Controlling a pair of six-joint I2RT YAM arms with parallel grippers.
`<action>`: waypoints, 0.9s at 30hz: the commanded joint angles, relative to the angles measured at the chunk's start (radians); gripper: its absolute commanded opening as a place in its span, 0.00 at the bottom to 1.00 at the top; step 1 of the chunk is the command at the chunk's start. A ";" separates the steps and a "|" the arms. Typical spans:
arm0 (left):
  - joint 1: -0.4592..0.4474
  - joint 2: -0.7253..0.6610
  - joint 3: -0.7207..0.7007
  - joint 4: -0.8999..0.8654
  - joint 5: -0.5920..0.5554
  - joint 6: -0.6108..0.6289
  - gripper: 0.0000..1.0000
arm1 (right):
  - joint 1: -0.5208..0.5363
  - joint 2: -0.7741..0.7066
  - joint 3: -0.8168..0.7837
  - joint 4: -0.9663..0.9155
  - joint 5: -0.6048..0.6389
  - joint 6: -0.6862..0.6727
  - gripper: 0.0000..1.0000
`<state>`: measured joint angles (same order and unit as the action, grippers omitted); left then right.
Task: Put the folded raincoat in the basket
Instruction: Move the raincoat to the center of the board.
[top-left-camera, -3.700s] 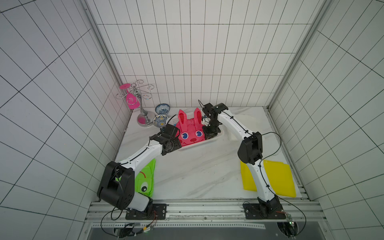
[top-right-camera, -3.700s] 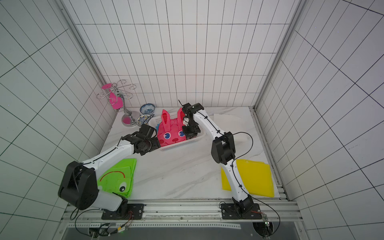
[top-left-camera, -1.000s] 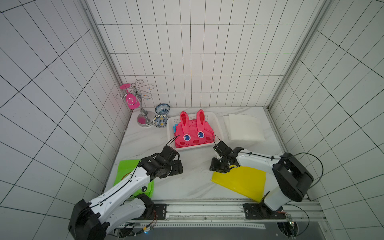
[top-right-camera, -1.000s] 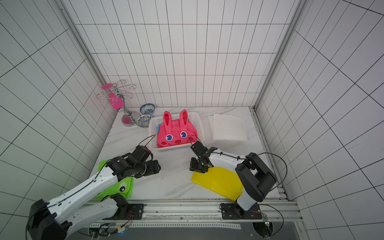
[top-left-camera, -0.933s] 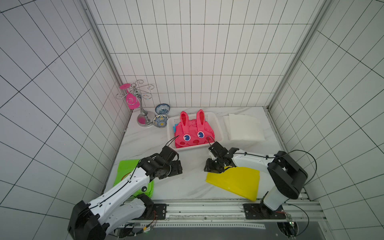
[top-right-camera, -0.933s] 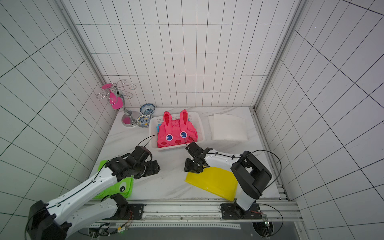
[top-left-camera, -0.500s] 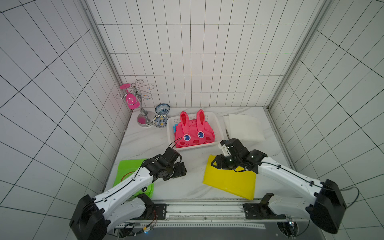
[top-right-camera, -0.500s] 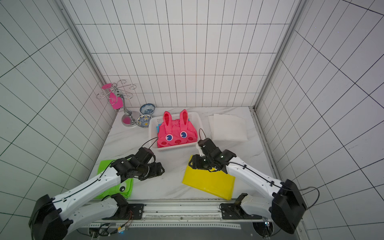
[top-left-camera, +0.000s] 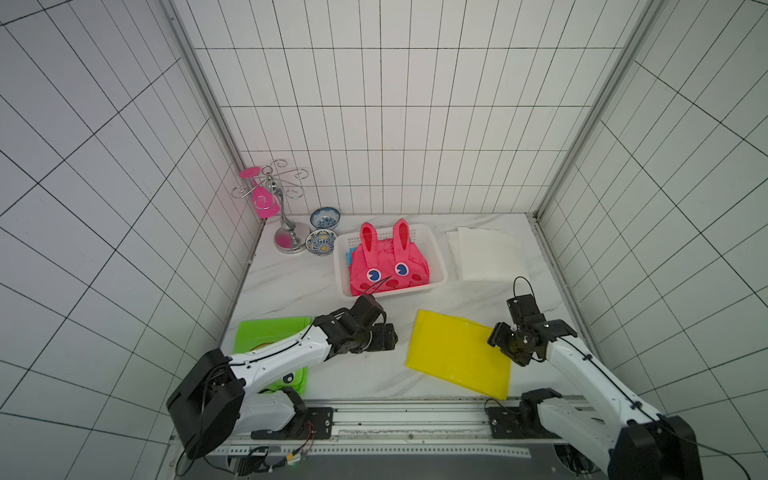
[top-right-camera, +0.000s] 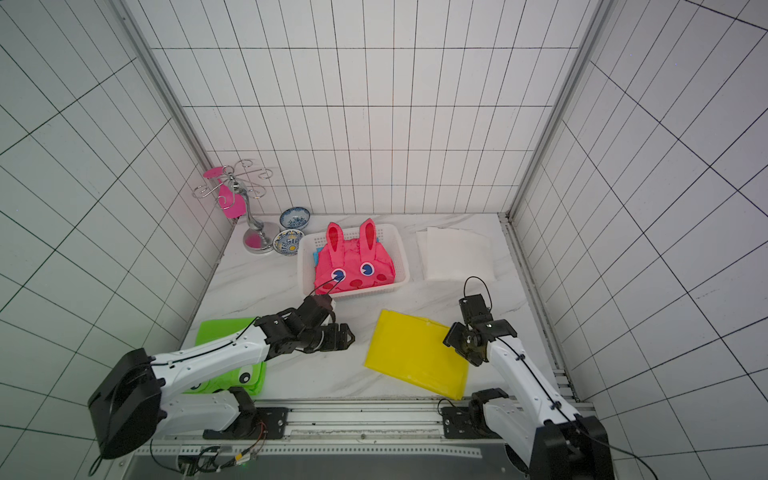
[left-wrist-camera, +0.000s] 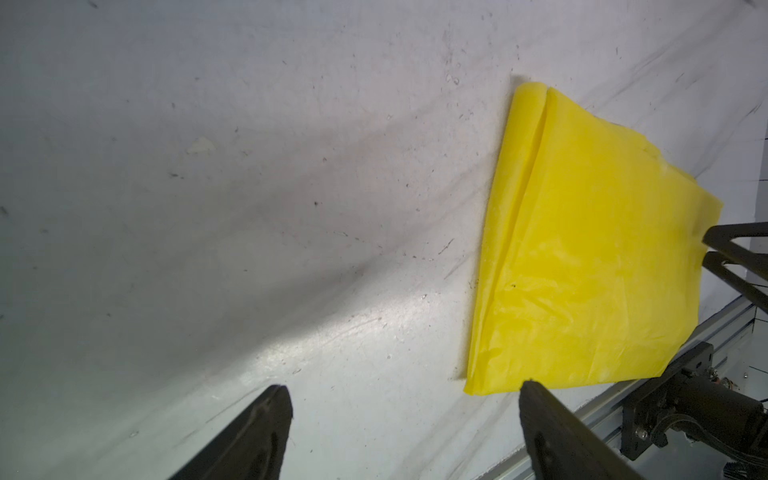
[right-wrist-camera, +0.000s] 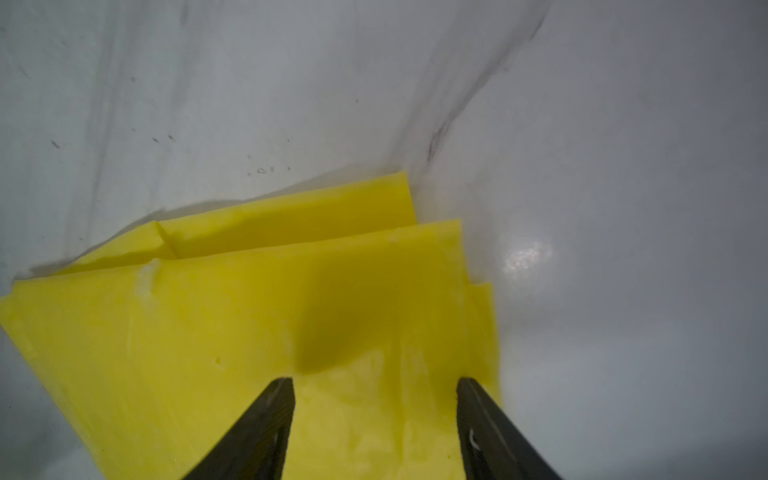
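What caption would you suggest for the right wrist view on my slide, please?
Right gripper, jaws open, over the folded yellow raincoat lying on the marble table.

Bare tabletop (top-left-camera: 291, 282) between basket (top-left-camera: 435, 257) and yellow raincoat (top-left-camera: 457, 357)

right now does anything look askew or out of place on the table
The yellow folded raincoat lies crooked, at an angle to the front edge of the table, and its layers are stepped, not flush. The pink bunny raincoat fills the basket, with its ears reaching the far rim. Nothing looks spilled or broken.
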<state>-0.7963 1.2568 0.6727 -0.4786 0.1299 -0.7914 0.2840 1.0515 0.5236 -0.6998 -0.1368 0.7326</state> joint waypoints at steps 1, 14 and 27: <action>0.014 0.023 -0.008 0.033 -0.025 0.016 0.89 | -0.009 0.114 -0.038 0.164 -0.133 -0.071 0.64; 0.155 -0.086 -0.107 -0.051 0.014 -0.011 0.92 | 0.220 0.334 0.130 0.361 -0.324 -0.154 0.56; 0.154 0.093 -0.092 -0.042 0.098 -0.025 0.94 | 0.096 0.201 0.119 0.048 -0.173 -0.208 0.60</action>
<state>-0.6437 1.2900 0.6041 -0.5549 0.1627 -0.8257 0.3855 1.2388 0.6479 -0.5682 -0.3309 0.5491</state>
